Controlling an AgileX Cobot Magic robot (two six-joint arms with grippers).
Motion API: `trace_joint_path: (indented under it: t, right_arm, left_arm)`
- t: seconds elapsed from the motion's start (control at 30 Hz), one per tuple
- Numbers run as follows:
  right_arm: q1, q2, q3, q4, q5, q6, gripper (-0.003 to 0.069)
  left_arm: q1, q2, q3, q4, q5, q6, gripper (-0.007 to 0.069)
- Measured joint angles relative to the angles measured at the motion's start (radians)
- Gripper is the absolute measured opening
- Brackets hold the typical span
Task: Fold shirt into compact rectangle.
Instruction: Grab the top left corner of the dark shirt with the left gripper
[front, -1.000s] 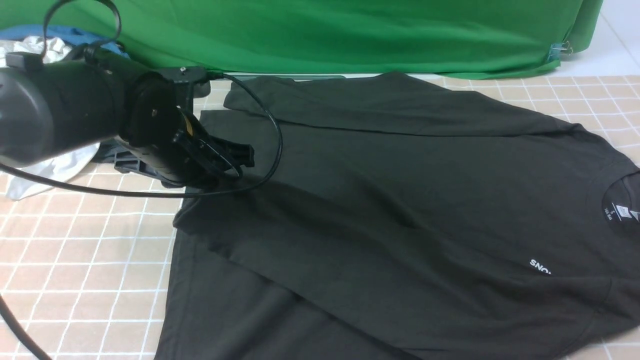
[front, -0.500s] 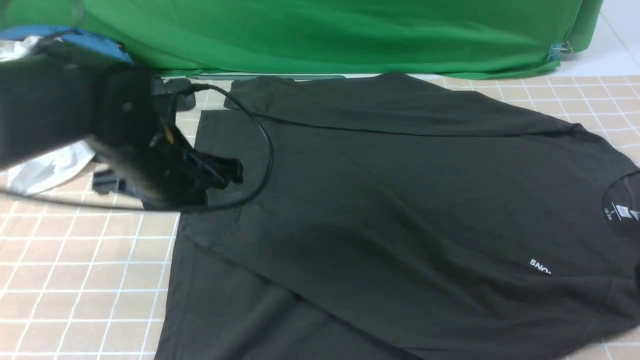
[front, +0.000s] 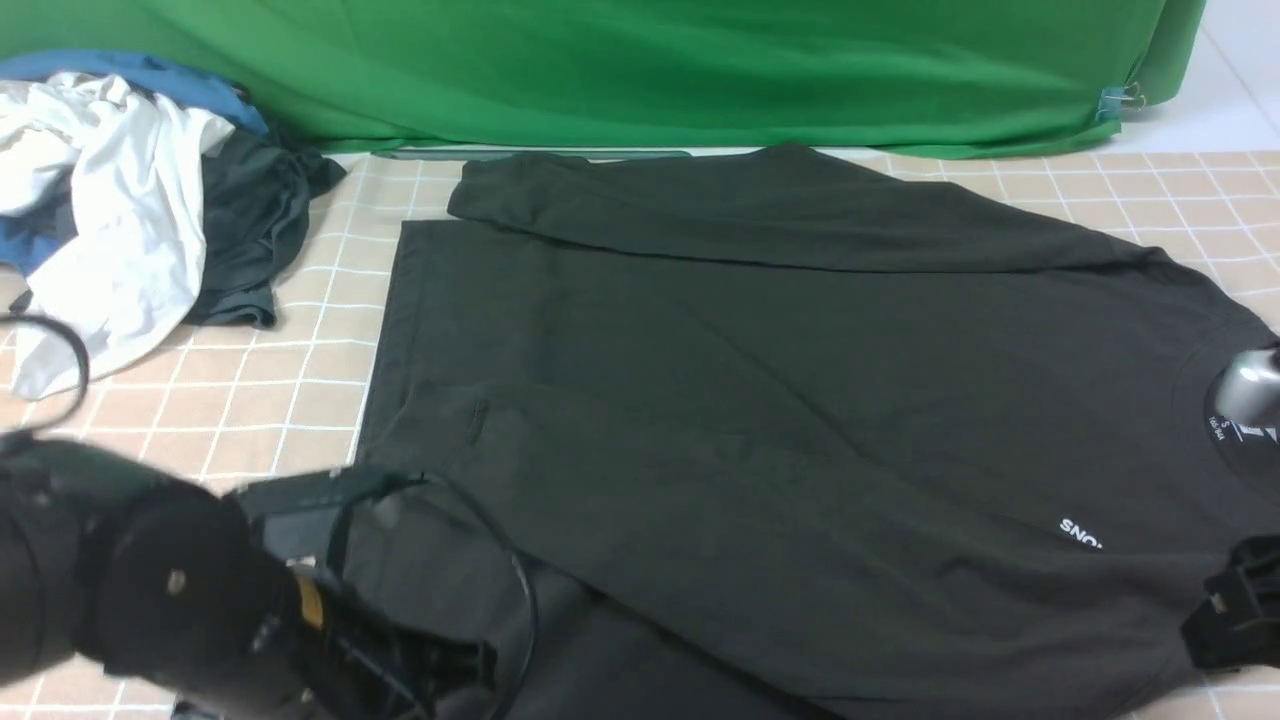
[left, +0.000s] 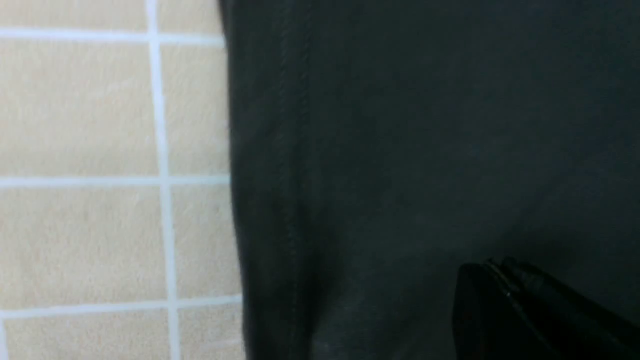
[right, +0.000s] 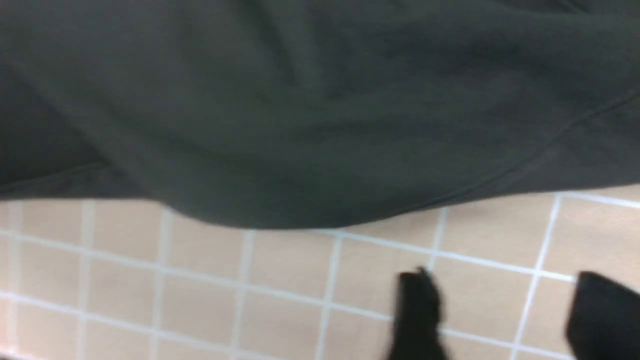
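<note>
Green backdrop (front: 640, 70) hung along the far edge. Beige checked tablecloth (front: 180, 420) covered the table. The black shirt (front: 760, 380) lay spread flat across the middle and right of it, collar to the right, far sleeve folded in over the body, hem to the left. A pile of white, blue and dark clothes (front: 130, 220) sat at far left, apart from the shirt. Left gripper (front: 450, 672) hung low over the shirt's near-left hem corner; it was shut. Right gripper (right: 510, 320) was spread wide, holding nothing, over bare cloth just beside the shirt's near-right edge. White chest print (front: 1080, 533) was partly visible.
</note>
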Motion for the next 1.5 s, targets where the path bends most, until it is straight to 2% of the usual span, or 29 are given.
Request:
trace_joint_path:
  t: [0.07,0.17,0.57,0.9,0.93,1.0,1.17,1.2,1.27,1.5]
  right_arm:
    - [0.000,0.044,0.000,-0.035,-0.024,0.037,0.0526]
    - [0.000,0.097,0.005,-0.070,-0.070,0.084,0.0545]
    - [0.000,0.280,0.043,-0.049,-0.253,0.181,0.0550]
    - [0.000,0.381,0.043,-0.031,-0.269,0.220,0.0547]
    - [0.000,0.387,0.043,-0.027,-0.270,0.220,0.0535]
    - [0.000,0.392,0.043,-0.021,-0.277,0.220,0.0458]
    - [0.000,0.393,0.043,-0.017,-0.290,0.209,0.0113]
    - [0.000,0.393,0.043,-0.017,-0.289,0.204,0.0080]
    - [0.000,0.393,0.043,-0.016,-0.284,0.183,0.0044]
    - [0.000,0.307,0.043,-0.016,-0.222,0.110,0.0038]
  left_arm:
    - [-0.003,0.000,0.021,0.000,-0.024,-0.012,0.0011]
    - [-0.005,0.000,0.035,0.000,-0.040,-0.017,0.0011]
    - [-0.005,0.068,0.044,0.005,-0.047,-0.027,0.0011]
    - [-0.005,0.098,0.044,0.008,-0.063,-0.027,0.0012]
    - [-0.005,0.098,0.044,0.008,-0.063,-0.027,0.0012]
    - [-0.005,0.098,0.044,0.008,-0.064,-0.027,0.0012]
    - [-0.005,0.099,0.044,0.008,-0.068,-0.027,0.0012]
    - [-0.005,0.099,0.044,0.008,-0.068,-0.027,0.0012]
    - [-0.005,0.099,0.044,0.008,-0.069,-0.027,0.0013]
    - [-0.005,0.099,0.044,0.015,-0.072,-0.024,0.0013]
